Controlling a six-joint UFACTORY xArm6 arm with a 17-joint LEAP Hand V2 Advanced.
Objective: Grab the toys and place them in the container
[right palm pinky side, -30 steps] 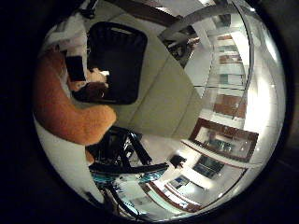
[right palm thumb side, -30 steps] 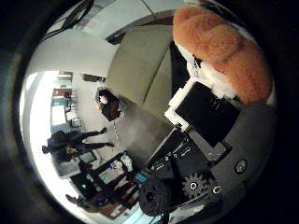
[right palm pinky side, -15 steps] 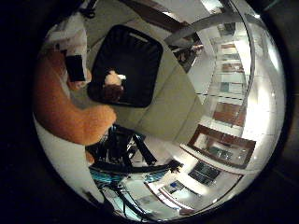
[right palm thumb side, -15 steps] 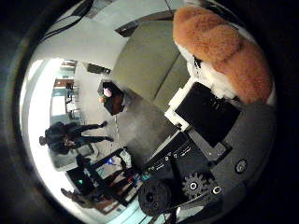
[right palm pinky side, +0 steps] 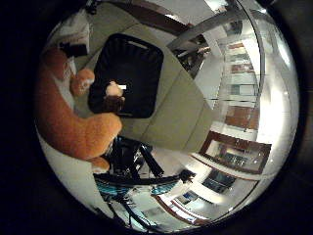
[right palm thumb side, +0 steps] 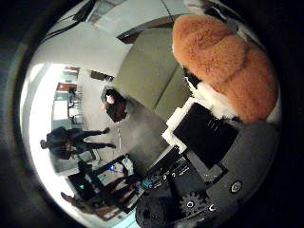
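An orange plush toy sits pressed close against the palm of the robot hand, filling much of the near side of both palm views. In the thumb side view its furry body bulges against the white and black parts of the robot hand, touching them. In the little finger side view the same fur wraps along the white body of the robot hand, with a rounded limb and a small orange paw or ear jutting out towards the container. The plush toy appears held against the palm, but the fingers themselves are not clearly visible, so whether they curl round it cannot be told.

A black container with ribbed walls and rounded corners lies on a pale olive surface, well below the palm. Inside the container, near the wall closest to the plush toy, lies a small toy with a pale pinkish head and a dark brown body. The plush toy is apart from the container, overlapping its edge only in the line of sight.

Beyond the edge of the surface there is grey floor.
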